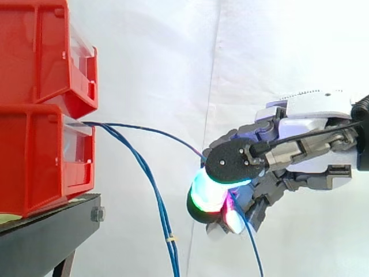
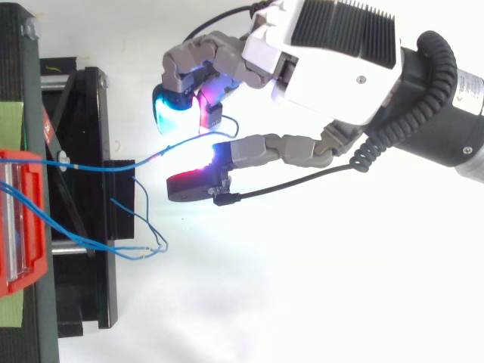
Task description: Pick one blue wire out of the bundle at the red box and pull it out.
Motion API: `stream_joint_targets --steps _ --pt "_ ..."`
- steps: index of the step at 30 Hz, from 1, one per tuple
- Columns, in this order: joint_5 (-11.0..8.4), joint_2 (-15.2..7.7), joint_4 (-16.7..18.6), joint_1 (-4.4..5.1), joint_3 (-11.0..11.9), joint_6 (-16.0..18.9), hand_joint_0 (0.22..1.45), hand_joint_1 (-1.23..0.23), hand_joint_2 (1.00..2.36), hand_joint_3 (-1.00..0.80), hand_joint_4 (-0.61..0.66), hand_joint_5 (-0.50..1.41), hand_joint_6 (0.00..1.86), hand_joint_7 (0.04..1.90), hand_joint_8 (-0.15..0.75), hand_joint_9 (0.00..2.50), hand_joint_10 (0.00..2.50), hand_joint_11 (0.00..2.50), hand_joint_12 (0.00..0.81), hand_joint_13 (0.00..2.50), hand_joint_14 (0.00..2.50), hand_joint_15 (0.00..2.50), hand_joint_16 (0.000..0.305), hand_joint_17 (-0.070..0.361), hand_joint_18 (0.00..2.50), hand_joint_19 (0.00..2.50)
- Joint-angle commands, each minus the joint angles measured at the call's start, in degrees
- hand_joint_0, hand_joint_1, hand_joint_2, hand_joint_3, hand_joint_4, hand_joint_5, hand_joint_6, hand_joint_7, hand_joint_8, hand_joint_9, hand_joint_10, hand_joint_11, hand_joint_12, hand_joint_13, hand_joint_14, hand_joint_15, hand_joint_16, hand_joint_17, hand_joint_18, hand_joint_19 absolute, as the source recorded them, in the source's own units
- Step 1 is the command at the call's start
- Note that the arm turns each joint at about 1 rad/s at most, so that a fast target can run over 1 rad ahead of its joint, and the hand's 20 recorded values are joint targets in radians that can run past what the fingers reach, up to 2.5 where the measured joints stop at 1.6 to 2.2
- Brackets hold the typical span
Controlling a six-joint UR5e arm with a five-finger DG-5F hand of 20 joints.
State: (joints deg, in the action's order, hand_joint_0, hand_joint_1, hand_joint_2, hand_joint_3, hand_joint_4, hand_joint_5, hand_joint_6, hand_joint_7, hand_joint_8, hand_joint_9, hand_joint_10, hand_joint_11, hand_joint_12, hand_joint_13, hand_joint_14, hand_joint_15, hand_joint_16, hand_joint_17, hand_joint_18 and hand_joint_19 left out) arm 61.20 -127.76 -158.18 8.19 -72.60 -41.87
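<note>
Right now my hand (image 1: pixel 311 124) sits well out from the lower red box (image 1: pixel 40 161), which lies at my 9 o'clock in the side view. My fingers are curled, with the glowing fingertips (image 1: pixel 207 193) pinched on one blue wire (image 1: pixel 138 126). That wire leaves the box's front, crosses the gap to my fingertips and trails out below them toward 5 o'clock, while the rest of the bundle (image 1: pixel 164 222) hangs at about my 8 o'clock, apart from me, dropping beside the black stand (image 1: pixel 46 236).
</note>
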Motion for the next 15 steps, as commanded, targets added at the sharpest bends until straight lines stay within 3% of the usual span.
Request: stream_joint_targets --steps 1,3,8,15 --pt "-0.02 0.5 -1.4 0.16 0.0 8.9 0.59 -0.71 1.01 -0.43 0.27 -0.18 0.88 1.02 0.404 0.88 0.02 0.71 0.477 0.77 0.01 0.37 0.062 0.141 0.83 0.48" --pt "-0.2 1.0 -2.7 0.33 0.0 10.9 0.58 -0.7 1.01 -0.43 0.26 -0.18 0.88 1.01 0.406 0.88 0.02 0.71 0.477 0.77 0.01 0.38 0.063 0.141 0.83 0.49" --pt "-1.26 1.8 -6.3 0.42 0.0 11.5 0.56 -0.67 1.0 -0.45 0.27 -0.18 0.87 1.01 0.406 0.88 0.02 0.71 0.481 0.77 0.01 0.37 0.064 0.144 0.83 0.49" --pt "-1.34 1.8 -7.0 0.42 0.0 14.3 0.55 -0.66 1.0 -0.47 0.27 -0.18 0.86 1.0 0.411 0.88 0.02 0.7 0.482 0.77 0.01 0.38 0.064 0.145 0.84 0.5"
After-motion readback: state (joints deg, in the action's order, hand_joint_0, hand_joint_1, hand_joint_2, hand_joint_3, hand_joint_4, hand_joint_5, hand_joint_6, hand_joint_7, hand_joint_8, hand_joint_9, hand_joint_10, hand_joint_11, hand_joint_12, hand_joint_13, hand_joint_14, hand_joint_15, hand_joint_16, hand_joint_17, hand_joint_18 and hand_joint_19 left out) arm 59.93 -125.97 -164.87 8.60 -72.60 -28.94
